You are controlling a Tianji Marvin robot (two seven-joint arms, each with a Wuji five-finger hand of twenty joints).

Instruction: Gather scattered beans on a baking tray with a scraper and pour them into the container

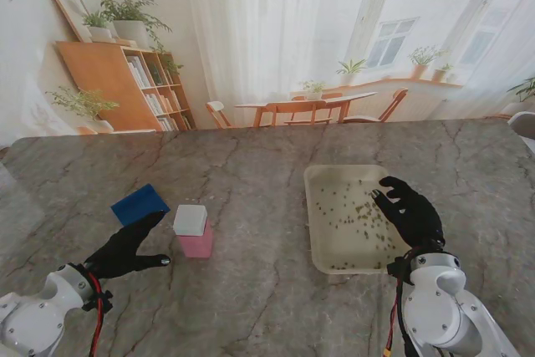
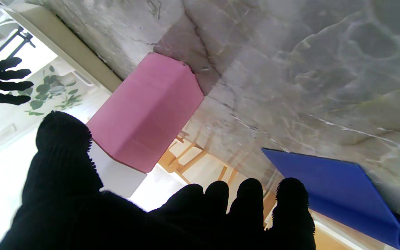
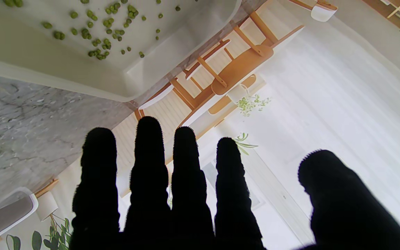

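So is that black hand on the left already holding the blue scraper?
No, the left hand hovers open just nearer to me than the blue scraper, which lies flat on the table.

both hands wore black knitted cloth, fuzzy at the fingertips. the table looked like veined grey marble, smooth with a dull sheen. the blue scraper beside the left fingers looked like smooth plastic; the pink container matt; the cream tray smooth, faintly glossy.

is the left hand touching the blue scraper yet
Apart. In the left wrist view one fingertip overlaps the edge of the blue scraper, but the hand hovers above the table. The left hand is open and holds nothing.
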